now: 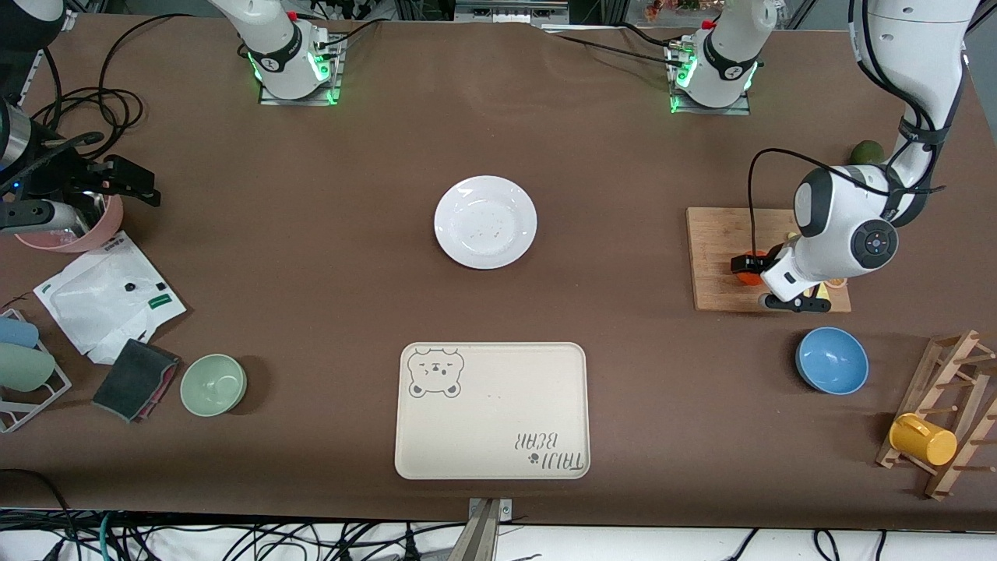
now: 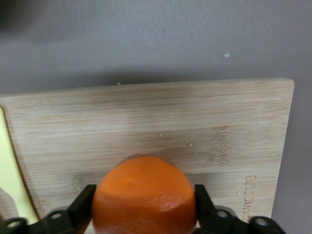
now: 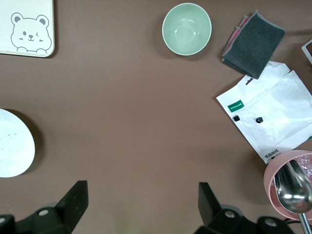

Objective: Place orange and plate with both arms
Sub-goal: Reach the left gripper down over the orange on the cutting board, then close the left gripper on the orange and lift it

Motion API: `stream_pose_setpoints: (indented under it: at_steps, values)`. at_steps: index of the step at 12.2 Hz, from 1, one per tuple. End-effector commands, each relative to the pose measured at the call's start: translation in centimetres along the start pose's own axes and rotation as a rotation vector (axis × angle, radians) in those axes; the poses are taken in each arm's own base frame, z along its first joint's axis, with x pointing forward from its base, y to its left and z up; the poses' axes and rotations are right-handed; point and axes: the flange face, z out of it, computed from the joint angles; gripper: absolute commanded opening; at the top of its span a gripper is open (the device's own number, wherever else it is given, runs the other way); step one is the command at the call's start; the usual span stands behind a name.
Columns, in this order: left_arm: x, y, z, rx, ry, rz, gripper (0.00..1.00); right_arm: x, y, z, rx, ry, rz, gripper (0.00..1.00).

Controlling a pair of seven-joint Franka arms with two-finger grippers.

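The orange [image 1: 752, 275] lies on a wooden cutting board [image 1: 720, 249] toward the left arm's end of the table. My left gripper [image 1: 749, 269] is down at the board and closing on the fruit. In the left wrist view the orange [image 2: 144, 195] fills the space between the black fingers [image 2: 84, 204], which are on both of its sides. The white plate [image 1: 485, 221] sits empty at mid-table and also shows in the right wrist view [image 3: 12, 148]. My right gripper [image 3: 142, 200] waits open and empty above the right arm's end of the table [image 1: 144, 187].
A cream bear tray [image 1: 491, 409] lies nearer the camera than the plate. A blue bowl [image 1: 832, 360] and a wooden rack with a yellow mug [image 1: 923, 440] stand near the board. A green bowl [image 1: 213, 384], dark cloth [image 1: 134, 379], white packet [image 1: 105, 296] and pink bowl [image 1: 78, 234] lie under the right gripper.
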Motion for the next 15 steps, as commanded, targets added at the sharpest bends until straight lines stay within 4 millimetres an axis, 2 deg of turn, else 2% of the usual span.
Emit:
stream_pose_setpoints:
  at_steps: [1, 2, 3, 4, 6, 7, 10, 12, 15]
  values:
    - [0.2, -0.2, -0.1, 0.013, 0.004, 0.018, 0.56, -0.4, 0.0, -0.4, 0.009, -0.002, 0.008, 1.00]
    - [0.3, 0.1, -0.3, 0.013, 0.005, 0.018, 0.49, -0.4, 0.0, -0.4, 0.009, -0.002, 0.007, 1.00]
    - [0.4, 0.3, -1.0, 0.016, 0.016, 0.020, 0.48, -0.4, 0.0, -0.4, 0.009, -0.002, 0.007, 1.00]
    - [0.9, 0.5, -2.3, 0.017, 0.025, 0.029, 0.49, -0.5, 0.0, -0.5, 0.009, 0.000, 0.008, 1.00]
    - [2.4, 3.1, -6.7, 0.001, -0.018, 0.037, 0.48, -0.4, 0.0, -0.4, 0.009, -0.002, 0.007, 1.00]
    - [2.8, 4.2, -8.0, -0.002, -0.034, 0.027, 0.48, -0.4, 0.0, -0.4, 0.009, -0.002, 0.007, 1.00]
    - [2.8, 9.3, -10.0, -0.012, -0.011, -0.017, 0.50, -0.4, 0.0, -0.5, 0.009, 0.001, 0.007, 1.00]
    - [2.4, 12.6, -10.1, -0.017, -0.018, -0.065, 0.51, -0.5, 0.0, -0.5, 0.009, 0.000, 0.007, 1.00]
    - [1.0, 20.2, -10.6, -0.033, -0.019, -0.161, 0.52, -0.1, 0.4, -0.3, 0.009, 0.011, 0.007, 1.00]
